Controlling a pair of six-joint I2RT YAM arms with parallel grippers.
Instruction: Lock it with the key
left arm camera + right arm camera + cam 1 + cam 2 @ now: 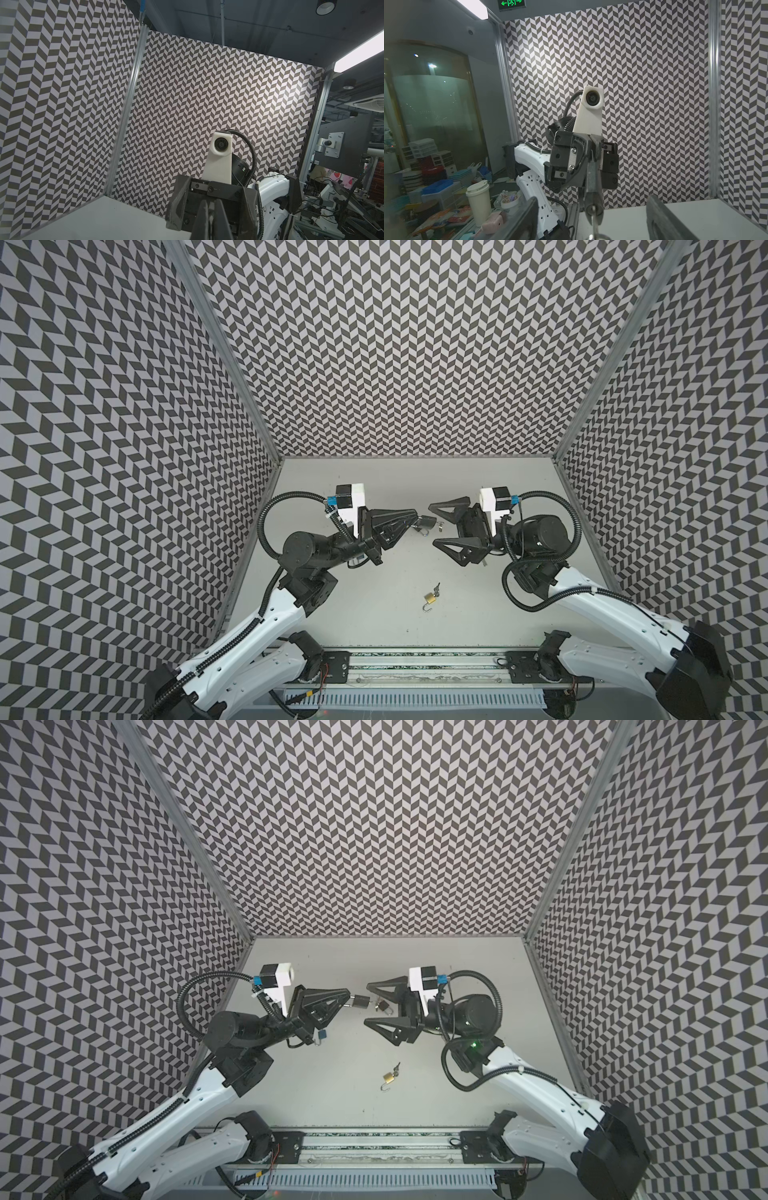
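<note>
My left gripper (415, 517) is shut on a dark grey padlock (424, 523), held above the table in both top views (360, 1002). A key (595, 218) sticks out of the lock's end (592, 187) toward my right wrist, with a ring on its tail. In a top view the key (439, 525) shows as a small silver bit. My right gripper (432, 524) is open, its two fingers standing either side of the key without touching it (593, 220). In the left wrist view the closed fingers (204, 216) hide most of the lock.
A brass padlock (431, 597) with an open shackle and its keys lies on the grey table (374, 614) nearer the front. Another dark padlock (385, 1006) lies on the table under the grippers. A small blue lock (322, 1034) sits below the left wrist. Patterned walls enclose three sides.
</note>
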